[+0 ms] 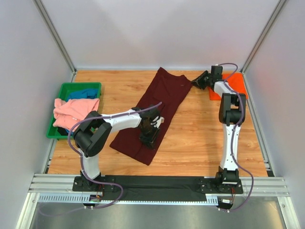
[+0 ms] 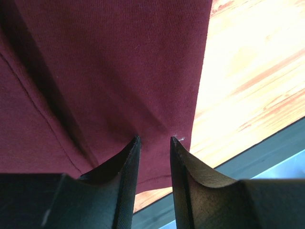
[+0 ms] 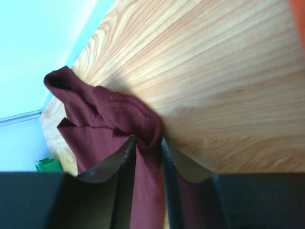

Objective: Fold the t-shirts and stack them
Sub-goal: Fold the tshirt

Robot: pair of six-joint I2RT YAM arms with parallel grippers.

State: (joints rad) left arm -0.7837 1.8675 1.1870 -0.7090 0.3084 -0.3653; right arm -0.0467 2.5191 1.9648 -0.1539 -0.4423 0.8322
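The dark maroon t-shirt lies as a long strip slanting across the middle of the table. My left gripper stands over its near part; in the left wrist view the jaws are a narrow gap apart, the tips touching the maroon cloth near its right edge, with nothing between them. My right gripper is shut on a bunched far corner of the maroon shirt, low over the wood. The orange t-shirt lies folded at the far right. The salmon-pink t-shirt and the blue t-shirt lie in the tray.
A green plastic tray stands at the left edge of the wooden table. White walls close in the back and both sides. The black rail with the arm bases runs along the near edge.
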